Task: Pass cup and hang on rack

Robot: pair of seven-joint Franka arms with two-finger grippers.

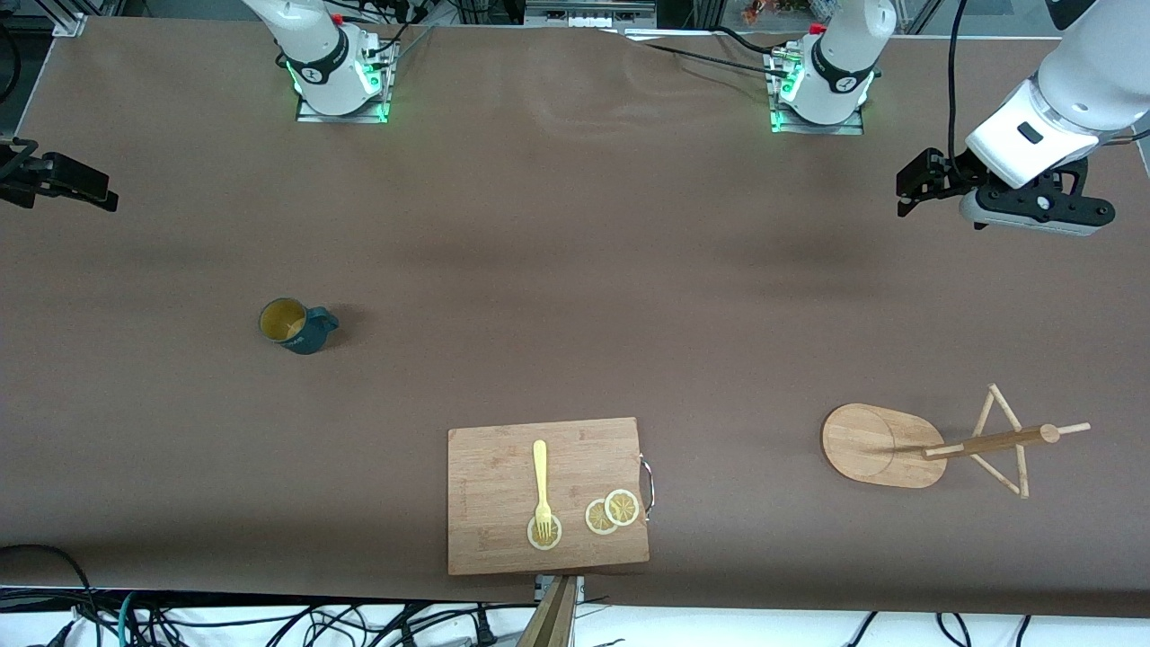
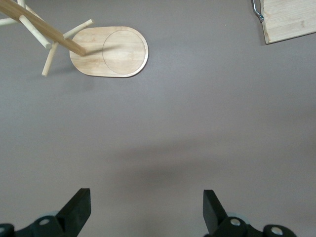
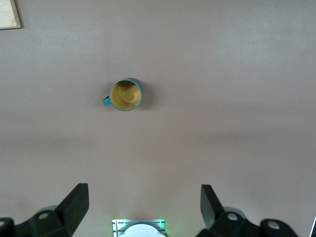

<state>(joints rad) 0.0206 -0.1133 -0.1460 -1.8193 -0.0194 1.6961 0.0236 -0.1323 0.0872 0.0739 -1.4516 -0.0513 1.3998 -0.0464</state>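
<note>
1. The cup (image 1: 295,325), a small dark teal-blue mug with a loop handle and a yellowish inside, is seen standing upright on the brown desk (image 1: 575,270) toward the right arm's end, its mouth up and its handle turned toward the left arm's end. It is untouched, so the pick-up is judged not yet begun.

2. The right hand (image 3: 143,207) is held high over bare desk, well apart from the cup, with its fingers spread wide and nothing between them; the cup is framed ahead of it, which suits a descent onto the rim.

3. The left hand (image 2: 145,210) is held over the left arm's end of the desk, its fingers likewise spread and empty. It waits, presumably so the cup can be handed across.

4. The rack (image 1: 907,440), of light bamboo with a flat oval base, a central post and thin dowel pegs, is seen ahead of the left hand and well apart from the cup.

5. A rectangular bamboo cutting board (image 1: 503,467) with a metal handle lies between cup and rack, carrying a pale yellow fork (image 1: 541,481) and lemon slices (image 1: 613,512).
</note>
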